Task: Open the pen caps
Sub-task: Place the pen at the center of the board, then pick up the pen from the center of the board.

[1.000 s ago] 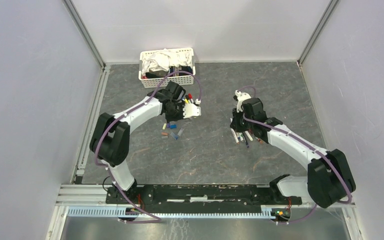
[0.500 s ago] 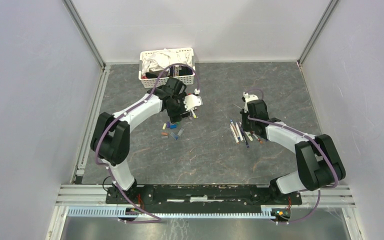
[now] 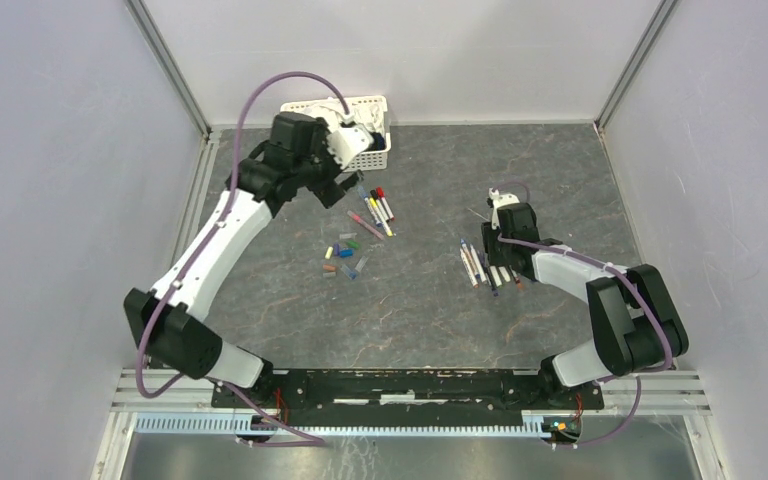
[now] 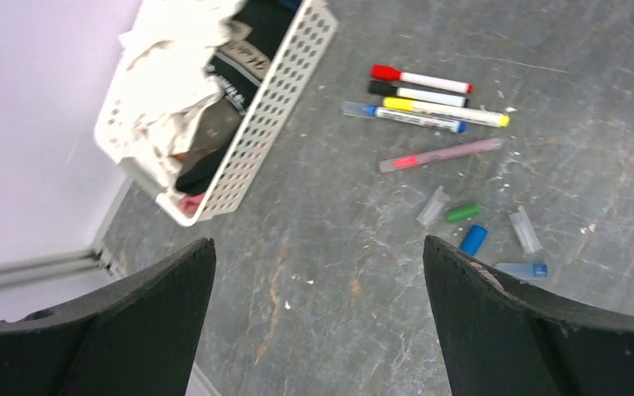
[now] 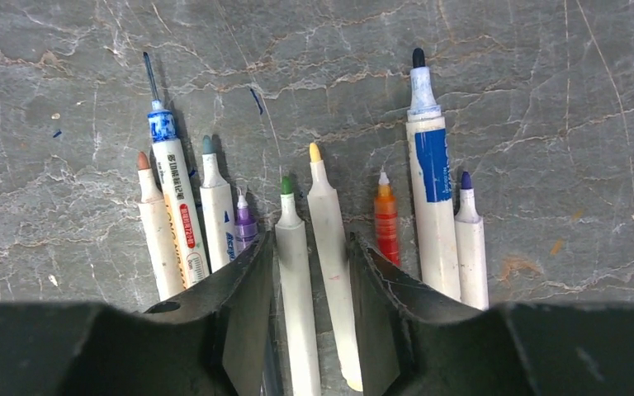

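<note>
Left gripper [image 4: 318,247] spread wide, empty. Capped pens [image 4: 429,103] ahead, upper right of left wrist view, long axes roughly left-right. Left arm nearer. Right gripper [image 5: 309,245] straddles 2 uncapped pens [image 5: 330,247], can't tell if pinching.

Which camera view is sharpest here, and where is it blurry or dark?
Right wrist view: sharpest, evenly lit; uncapped pens show tip colours and print, only the right fingers go dark and soft. Left wrist view: slightly soft, capped pens and loose caps readable by colour; left fingers blurred. Top external view: flat light, little shadow, pens too small for detail.
</note>
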Available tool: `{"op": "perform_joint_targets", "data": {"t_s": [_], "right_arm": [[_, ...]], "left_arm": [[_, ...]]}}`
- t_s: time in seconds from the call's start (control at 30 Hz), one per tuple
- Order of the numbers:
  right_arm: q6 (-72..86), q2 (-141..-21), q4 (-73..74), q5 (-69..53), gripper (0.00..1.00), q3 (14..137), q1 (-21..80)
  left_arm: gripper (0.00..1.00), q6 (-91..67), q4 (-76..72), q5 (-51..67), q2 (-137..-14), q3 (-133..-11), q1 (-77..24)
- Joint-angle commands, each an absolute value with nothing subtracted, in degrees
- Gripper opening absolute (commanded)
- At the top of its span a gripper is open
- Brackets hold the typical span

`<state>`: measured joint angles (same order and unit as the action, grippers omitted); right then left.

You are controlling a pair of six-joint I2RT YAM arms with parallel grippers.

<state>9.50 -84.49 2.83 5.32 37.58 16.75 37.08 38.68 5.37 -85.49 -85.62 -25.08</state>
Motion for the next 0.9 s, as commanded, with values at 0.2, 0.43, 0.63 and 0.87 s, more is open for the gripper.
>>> {"op": "perform_joint_targets", "data": {"t_s": [0.2,0.43,0.63,0.87], "right_arm": [[9.89,-79.91,6.24,11.81,0.46,46.82,20.21],[8.55,-89.08,7.01,7.21,0.50,60.08,29.12],[7.12,-105.42,7.53,5.02,0.43,75.57,33.83],[8.15,-119.95,6.91,3.25,0.36,88.52,34.19]], "left_arm": [[1.00,30.01,40.76,6.07,-81.06,-86.66,-19.76],[1.00,28.18,43.70,11.75,-79.54,-86.35,-16.06],[1.00,28.51,47.03,17.48,-76.71,-83.60,-15.51],[1.00,30.42,49.75,19.36,-75.39,-80.18,-15.44]]}}
